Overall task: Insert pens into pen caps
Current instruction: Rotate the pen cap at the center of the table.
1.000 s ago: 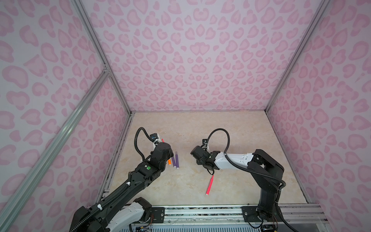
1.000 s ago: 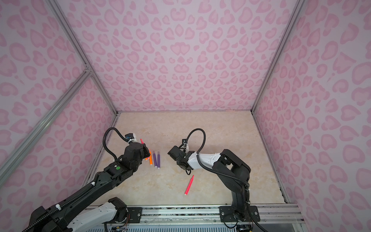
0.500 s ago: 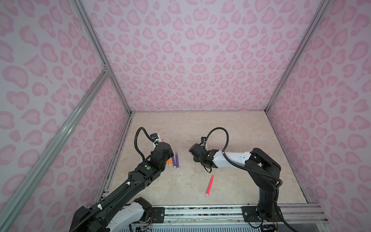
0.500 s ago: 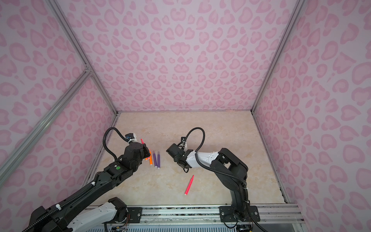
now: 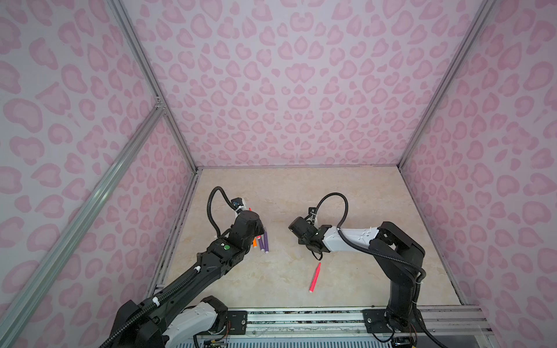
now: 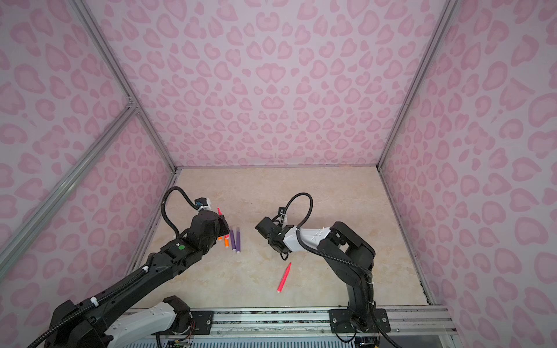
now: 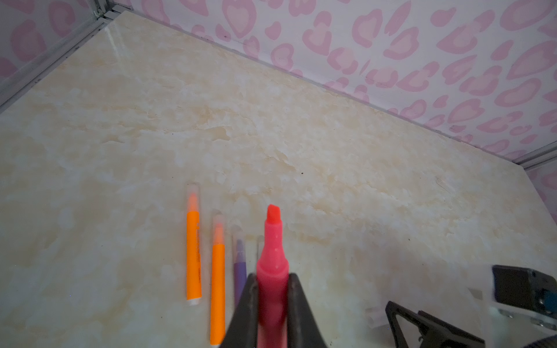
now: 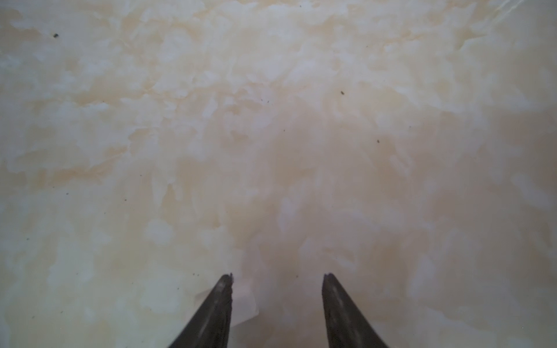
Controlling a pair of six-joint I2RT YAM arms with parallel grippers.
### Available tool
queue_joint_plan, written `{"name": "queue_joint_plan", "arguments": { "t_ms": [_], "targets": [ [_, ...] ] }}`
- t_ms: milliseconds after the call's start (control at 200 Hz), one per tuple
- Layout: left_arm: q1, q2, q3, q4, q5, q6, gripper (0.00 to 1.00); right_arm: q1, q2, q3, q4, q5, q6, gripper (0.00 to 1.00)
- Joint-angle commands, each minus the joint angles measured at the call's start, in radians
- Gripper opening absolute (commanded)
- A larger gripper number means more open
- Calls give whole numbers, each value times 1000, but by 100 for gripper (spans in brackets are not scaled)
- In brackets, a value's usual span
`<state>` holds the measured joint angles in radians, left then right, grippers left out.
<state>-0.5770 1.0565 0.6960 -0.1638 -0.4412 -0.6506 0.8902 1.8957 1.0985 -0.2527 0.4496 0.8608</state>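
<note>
My left gripper (image 7: 272, 278) is shut on a pink-red pen (image 7: 272, 241) whose bare chisel tip points away from the fingers; in a top view the tip (image 6: 219, 211) shows above the left wrist. My right gripper (image 8: 278, 275) is open, low over the table. A clear pen cap (image 8: 245, 298) lies between its jaws, against one finger. The left wrist view shows that cap (image 7: 375, 316) beside a right finger (image 7: 422, 328). Another pink-red pen (image 5: 315, 277) lies loose near the front.
Beside the left gripper lie two orange pens (image 7: 193, 250) (image 7: 217, 286) and two purple pens (image 6: 232, 241) (image 6: 238, 241) in a row, clear caps over their tips. Pink patterned walls (image 5: 286, 90) enclose the beige table (image 5: 346, 186).
The right gripper has shifted a little to the right and its jaws have narrowed around the cap. The left arm and its pen have moved a little to the right.
</note>
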Motion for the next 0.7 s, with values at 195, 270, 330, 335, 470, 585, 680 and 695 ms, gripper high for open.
{"name": "queue_joint_plan", "arguments": {
  "t_ms": [195, 270, 330, 335, 470, 585, 680, 695],
  "targets": [
    [2, -1, 13, 18, 4, 9, 3, 8, -23, -12, 24, -4, 12, 59],
    [1, -1, 12, 17, 5, 9, 3, 20, -32, -14, 29, -8, 23, 64],
    [2, -1, 11, 17, 6, 9, 3, 33, -50, -32, 56, -15, 41, 66],
    [2, -1, 11, 18, 6, 9, 3, 34, -53, -34, 58, -16, 43, 67],
    [2, -1, 12, 17, 6, 9, 3, 54, -107, -114, 174, -73, 118, 70],
    [1, -1, 13, 18, 7, 9, 3, 74, -142, -169, 253, -108, 186, 70],
    [2, -4, 11, 17, 6, 8, 3, 88, -153, -193, 294, -119, 217, 70],
    [2, -4, 11, 17, 6, 8, 3, 89, -153, -195, 298, -120, 220, 70]
  ]
}}
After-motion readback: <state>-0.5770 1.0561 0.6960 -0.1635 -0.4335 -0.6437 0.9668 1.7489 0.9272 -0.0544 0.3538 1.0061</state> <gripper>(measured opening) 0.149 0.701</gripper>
